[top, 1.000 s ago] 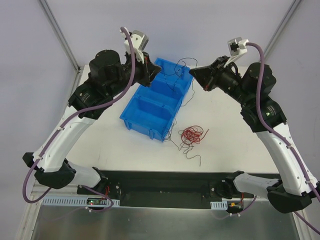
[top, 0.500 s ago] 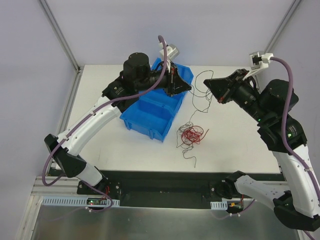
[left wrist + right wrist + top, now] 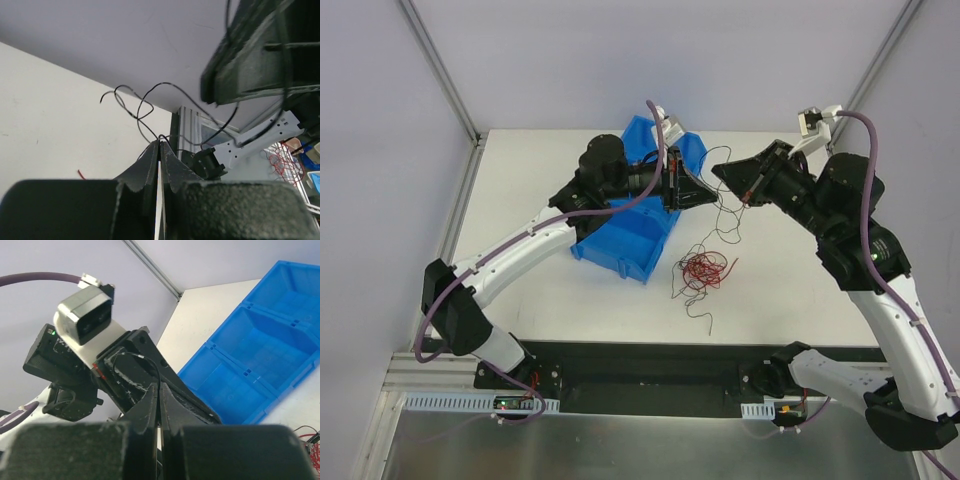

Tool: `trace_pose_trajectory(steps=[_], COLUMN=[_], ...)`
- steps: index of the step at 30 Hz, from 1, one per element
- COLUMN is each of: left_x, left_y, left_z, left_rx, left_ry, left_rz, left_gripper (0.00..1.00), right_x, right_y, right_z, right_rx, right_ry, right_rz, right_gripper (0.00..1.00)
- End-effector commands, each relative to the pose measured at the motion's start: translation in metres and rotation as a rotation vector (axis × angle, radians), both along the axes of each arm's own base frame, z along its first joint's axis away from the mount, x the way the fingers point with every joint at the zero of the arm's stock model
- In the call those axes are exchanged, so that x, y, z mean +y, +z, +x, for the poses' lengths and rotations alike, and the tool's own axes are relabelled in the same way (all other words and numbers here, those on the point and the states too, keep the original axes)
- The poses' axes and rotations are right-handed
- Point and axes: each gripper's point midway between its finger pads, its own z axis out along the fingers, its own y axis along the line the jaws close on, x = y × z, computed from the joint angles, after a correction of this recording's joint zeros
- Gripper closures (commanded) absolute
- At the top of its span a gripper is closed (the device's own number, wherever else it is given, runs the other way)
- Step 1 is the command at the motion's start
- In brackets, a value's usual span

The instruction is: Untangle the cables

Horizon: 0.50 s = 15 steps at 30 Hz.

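Clenched with left end effector (image 3: 706,196) and right end effector (image 3: 719,171) on a black cable (image 3: 726,214) aloft, red tangle (image 3: 703,268) below on the surface (image 3: 790,285). Could cinch the knot or lose the strand if yanked apart.

Red and black cables (image 3: 705,270), blue bin (image 3: 620,238).

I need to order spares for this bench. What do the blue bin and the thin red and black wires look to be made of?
Blue bin: looks like moulded hard plastic, slightly glossy, with even colour and moulded dividers. Red wires and black wires: probably thin plastic-coated metal wire, since they hold curls and kinks; the core is not visible.
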Motion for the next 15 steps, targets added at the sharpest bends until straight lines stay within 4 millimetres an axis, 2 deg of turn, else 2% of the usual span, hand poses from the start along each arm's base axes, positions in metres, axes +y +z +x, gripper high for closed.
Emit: trace_pose_trajectory(steps=[1,7,11,15], left_x=[0.014,0.023,0.023,0.023], left_y=[0.065,0.068,0.067,0.070], left_z=[-0.034,-0.044,-0.050,-0.046], left_rx=[-0.166,-0.206,-0.198,-0.202], left_ry=[-0.076,-0.076,-0.096,-0.066], left_rz=[-0.173,-0.191,-0.189,-0.196], left_gripper=[0.98,0.98,0.96,0.92], right_x=[-0.002,0.000,-0.002,0.001], right_y=[0.016,0.006,0.012,0.016], right_z=[-0.004,0.000,0.000,-0.002], right_rx=[-0.027,0.010,-0.010,-0.014], right_ry=[-0.002,-0.016,-0.021,0.001], right_rz=[0.071,0.087,0.089,0.100], right_gripper=[1.00,1.00,0.99,1.00])
